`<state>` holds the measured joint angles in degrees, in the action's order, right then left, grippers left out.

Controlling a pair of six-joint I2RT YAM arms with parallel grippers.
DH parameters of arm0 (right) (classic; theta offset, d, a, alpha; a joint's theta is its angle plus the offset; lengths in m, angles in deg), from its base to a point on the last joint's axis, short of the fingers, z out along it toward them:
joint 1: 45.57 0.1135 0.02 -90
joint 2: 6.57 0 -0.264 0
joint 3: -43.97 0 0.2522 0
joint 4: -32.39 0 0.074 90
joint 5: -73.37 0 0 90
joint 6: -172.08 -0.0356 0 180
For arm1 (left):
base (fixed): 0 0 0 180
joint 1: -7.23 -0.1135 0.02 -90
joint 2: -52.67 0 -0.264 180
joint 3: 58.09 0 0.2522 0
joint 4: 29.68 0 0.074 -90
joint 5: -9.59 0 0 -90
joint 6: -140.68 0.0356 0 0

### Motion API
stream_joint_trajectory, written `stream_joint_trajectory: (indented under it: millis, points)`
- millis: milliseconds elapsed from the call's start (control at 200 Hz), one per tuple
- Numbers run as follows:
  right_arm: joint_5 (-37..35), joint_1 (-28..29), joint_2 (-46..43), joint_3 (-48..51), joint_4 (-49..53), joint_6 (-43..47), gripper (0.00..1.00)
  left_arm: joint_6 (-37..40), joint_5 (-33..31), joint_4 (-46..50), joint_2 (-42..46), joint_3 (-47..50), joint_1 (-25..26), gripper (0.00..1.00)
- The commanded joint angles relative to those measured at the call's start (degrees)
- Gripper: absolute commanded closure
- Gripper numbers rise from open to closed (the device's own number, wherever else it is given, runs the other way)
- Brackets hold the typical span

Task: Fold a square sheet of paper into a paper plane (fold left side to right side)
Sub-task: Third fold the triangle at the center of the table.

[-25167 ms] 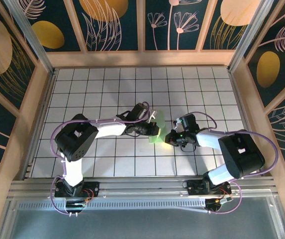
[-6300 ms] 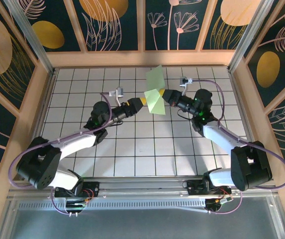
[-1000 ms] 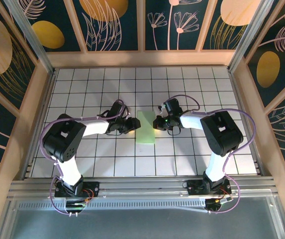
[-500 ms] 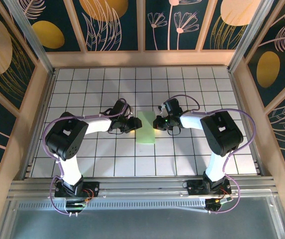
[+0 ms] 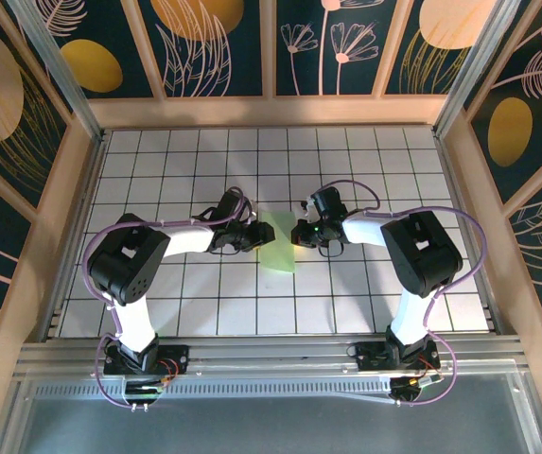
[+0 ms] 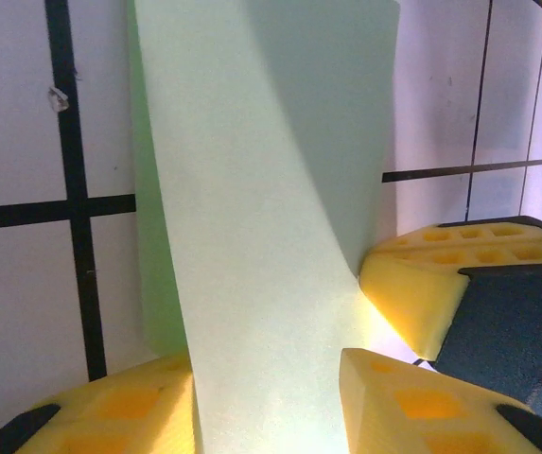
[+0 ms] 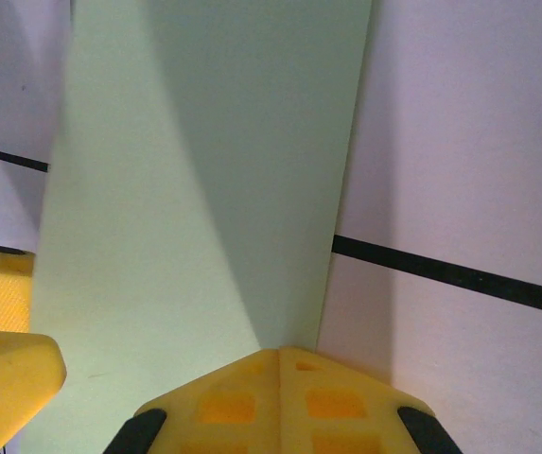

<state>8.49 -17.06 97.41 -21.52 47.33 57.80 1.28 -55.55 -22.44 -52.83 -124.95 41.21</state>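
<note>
Judging by how it lies, the sheet of paper (image 5: 280, 248) is well into the folding but is no dart yet. In the top view it is a narrow pale-green strip near the middle of the white-tiled table (image 5: 365, 151), running away from the arm bases, with a gripper at each long side. The left gripper (image 5: 254, 236) is at its left edge, and the left wrist view shows its two yellow fingers standing apart, with a raised flap of the sheet (image 6: 261, 236) running up through the gap between them. That flap tilts up off the tiles and leans over toward the right side, while a lower layer lies flat beneath it. The right gripper (image 5: 299, 235) is at the opposite edge. In its own view its jaws (image 7: 280, 355) are pressed together with their tips touching the right edge of the sheet (image 7: 195, 189). Whether they pinch that edge or only pin it down I cannot tell. The left-over-right fold looks begun but not laid flat or creased. What seems to be left is pressing the crease, and shaping a pointed nose, which I cannot make out here.
</note>
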Motion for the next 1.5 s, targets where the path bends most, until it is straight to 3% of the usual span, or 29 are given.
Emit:
stream_joint_trajectory:
  millis: [0,135,265,465,606,761,901,1186,1311,1496]
  points:
    - [-3.9,0.1,0.6,-0.1,3.2,1.3,1.0,-1.1,-0.6,-1.1,1.1,1.0,0.1,0.6]
    - [-3.9,0.1,0.6,-0.2,3.3,1.3,1.0,-1.2,-1.5,-1.4,0.9,0.9,0.1,0.58]
    - [-4.2,0.1,0.3,-0.2,3.4,1.5,1.0,-1.2,-1.8,-1.1,0.4,0.4,0.1,0.63]
    - [-4.3,0.0,-1.8,-0.1,1.4,2.2,1.0,-2.0,-1.9,-1.9,1.4,1.7,0.1,0.87]
    - [-4.6,0.0,-5.1,-0.2,-0.4,4.3,0.83,-3.1,-2.3,-2.7,3.1,2.8,0.1,1.0]
    - [-7.6,0.5,-12.6,3.4,-3.5,8.4,0.63,-6.3,-2.0,-5.1,5.4,4.6,0.1,1.0]
    - [-10.4,2.5,-23.0,10.5,-8.1,13.2,0.52,-10.3,-3.0,-7.1,7.0,6.6,0.1,1.0]
    - [-21.7,18.2,-36.6,24.5,-19.4,26.7,0.36,-12.6,-2.1,-7.6,7.0,7.1,0.2,1.0]
    - [-25.8,24.8,-36.9,28.5,-25.4,33.1,0.33,-12.3,-2.1,-7.2,7.0,6.9,0.2,1.0]
    - [-32.0,29.8,-31.8,29.5,-28.8,39.0,0.31,-12.1,-1.8,-6.9,7.0,6.6,0.3,1.0]
